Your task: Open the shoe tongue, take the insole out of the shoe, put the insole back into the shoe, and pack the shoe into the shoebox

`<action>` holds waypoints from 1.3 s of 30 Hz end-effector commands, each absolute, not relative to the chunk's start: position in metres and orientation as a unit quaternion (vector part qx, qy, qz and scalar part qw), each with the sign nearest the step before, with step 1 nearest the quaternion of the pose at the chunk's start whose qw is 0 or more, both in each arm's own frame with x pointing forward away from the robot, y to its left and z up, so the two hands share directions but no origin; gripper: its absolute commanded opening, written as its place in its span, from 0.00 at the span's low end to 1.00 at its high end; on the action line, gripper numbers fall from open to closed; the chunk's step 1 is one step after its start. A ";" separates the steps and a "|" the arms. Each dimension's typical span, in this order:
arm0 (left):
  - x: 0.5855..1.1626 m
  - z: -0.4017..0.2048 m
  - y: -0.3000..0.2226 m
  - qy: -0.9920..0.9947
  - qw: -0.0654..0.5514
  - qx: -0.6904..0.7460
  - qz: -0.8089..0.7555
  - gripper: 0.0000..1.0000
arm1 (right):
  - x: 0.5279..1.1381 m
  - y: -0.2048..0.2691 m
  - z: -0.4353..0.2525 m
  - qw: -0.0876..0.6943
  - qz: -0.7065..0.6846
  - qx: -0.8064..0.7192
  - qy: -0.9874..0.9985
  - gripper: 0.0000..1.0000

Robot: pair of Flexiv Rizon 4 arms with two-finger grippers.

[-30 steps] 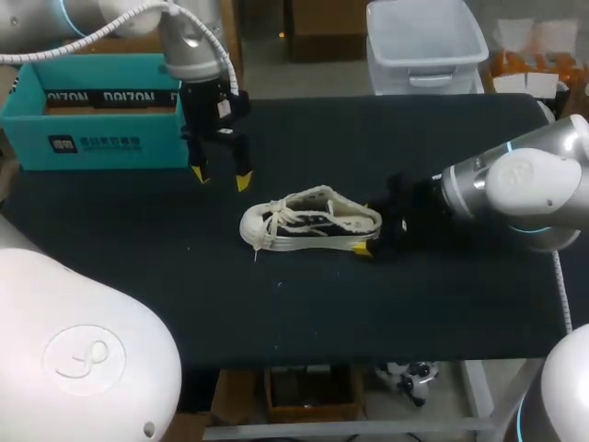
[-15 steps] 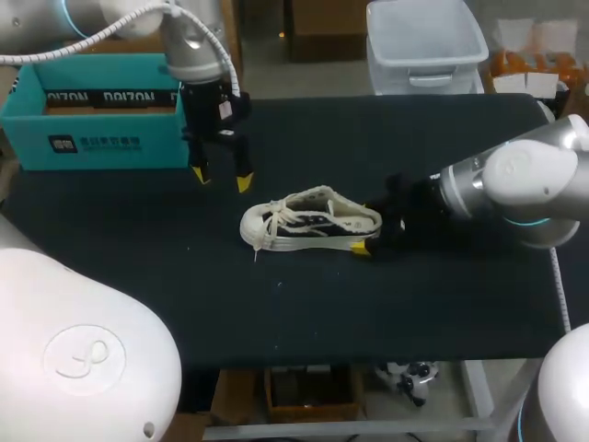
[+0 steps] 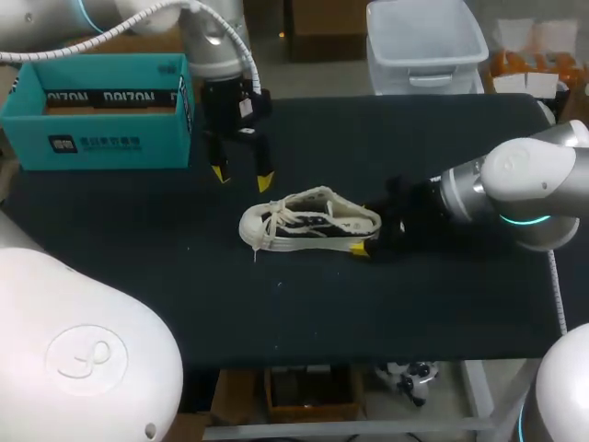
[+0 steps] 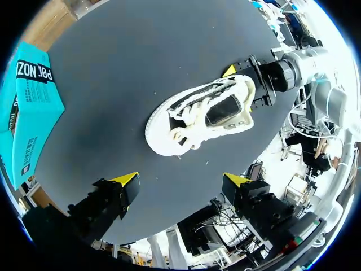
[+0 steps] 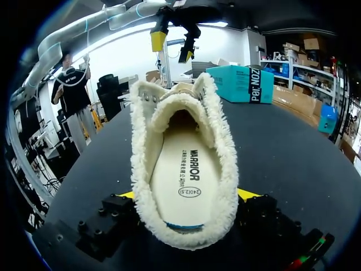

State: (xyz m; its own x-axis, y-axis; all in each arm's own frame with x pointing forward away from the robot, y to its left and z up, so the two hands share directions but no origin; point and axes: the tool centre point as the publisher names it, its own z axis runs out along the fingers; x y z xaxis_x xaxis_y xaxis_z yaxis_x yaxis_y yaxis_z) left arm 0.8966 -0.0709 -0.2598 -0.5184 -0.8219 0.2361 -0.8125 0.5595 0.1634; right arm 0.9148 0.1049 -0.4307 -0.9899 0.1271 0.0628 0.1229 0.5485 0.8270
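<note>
The box [image 3: 101, 143] stands far left. The left gripper [image 3: 242, 178] hangs spread and empty just behind the shoe [image 3: 308, 224], which sits mid-table. The shoe looks light, soft and fleecy; its firmer heel suits gripping, and the right gripper [image 3: 370, 236] clamps it there.

Dim head view; bright room light backlights both wrist views.

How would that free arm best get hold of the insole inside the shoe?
Probably by the insole's heel end, coming down from above through the shoe's opening. It lies flat inside with its front hidden under the tongue, so only the rear stretch is exposed to pinch.
</note>
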 end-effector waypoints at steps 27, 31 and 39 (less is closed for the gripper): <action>0.899 -0.302 -0.194 -0.822 0.080 0.556 -0.091 0.72 | 0.912 0.107 -0.435 0.002 0.471 0.071 0.880 0.00; 0.897 -0.305 -0.202 -0.811 0.060 0.575 -0.087 0.69 | 0.912 0.107 -0.435 0.002 0.471 0.071 0.880 0.00; 0.898 -0.316 -0.208 -0.791 0.032 0.606 -0.081 0.64 | 0.912 0.107 -0.435 0.002 0.471 0.071 0.880 0.00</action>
State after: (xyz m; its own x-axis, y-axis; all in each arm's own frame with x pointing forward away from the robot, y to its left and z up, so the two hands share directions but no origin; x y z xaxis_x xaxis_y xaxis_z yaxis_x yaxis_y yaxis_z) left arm 0.9001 -0.2060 -0.3108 -0.2778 -0.9601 -0.0319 -0.9460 0.2676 0.1829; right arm 0.9141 0.1054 -0.4309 -0.9899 0.1270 0.0629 0.1229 0.5481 0.8274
